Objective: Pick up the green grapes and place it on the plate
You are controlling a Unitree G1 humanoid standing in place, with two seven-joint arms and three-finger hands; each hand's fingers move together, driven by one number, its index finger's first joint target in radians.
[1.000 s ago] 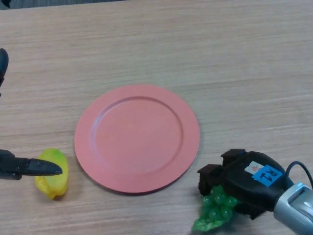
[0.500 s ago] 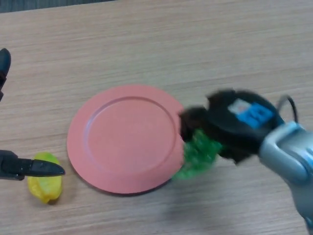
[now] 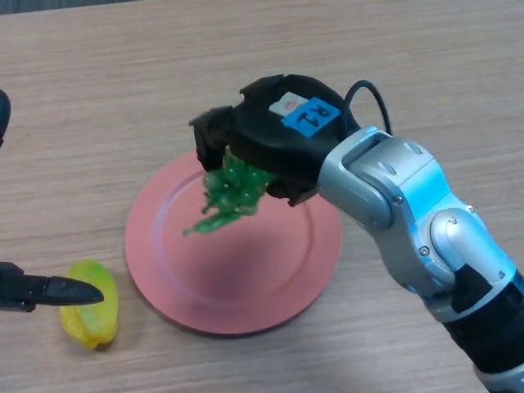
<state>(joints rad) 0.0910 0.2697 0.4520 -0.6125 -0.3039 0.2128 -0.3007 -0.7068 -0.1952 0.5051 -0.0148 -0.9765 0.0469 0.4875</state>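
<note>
Pale wood-grain surface (image 3: 426,90) fills the scene as the robot's right hand (image 3: 274,139) hangs over the upper part of a pink plate (image 3: 164,270), its fingers curled down and clamped on a bunch of green grapes (image 3: 233,192). The hand grips the bunch from above, near its top, so the fruit dangles freely below the palm; that hold looks chosen to let the cluster drop or settle straight onto the dish once the fingers give way. The grapes hang clear of the plate, directly under the hand and a little toward the robot's left of it, and the placing step is, by the look of it, not yet done.

The bunch itself is a tight cluster of small, glossy, translucent green beads, widest just under the fingers and tapering to a thin tail that trails down and to the left. It looks light and slightly floppy, likely a plastic replica.

Well to the left of the working hand, the left hand (image 3: 49,291) shows at the frame's edge, fingers straight, pointing at a yellow-green fruit (image 3: 90,315) lying just beside the plate.
</note>
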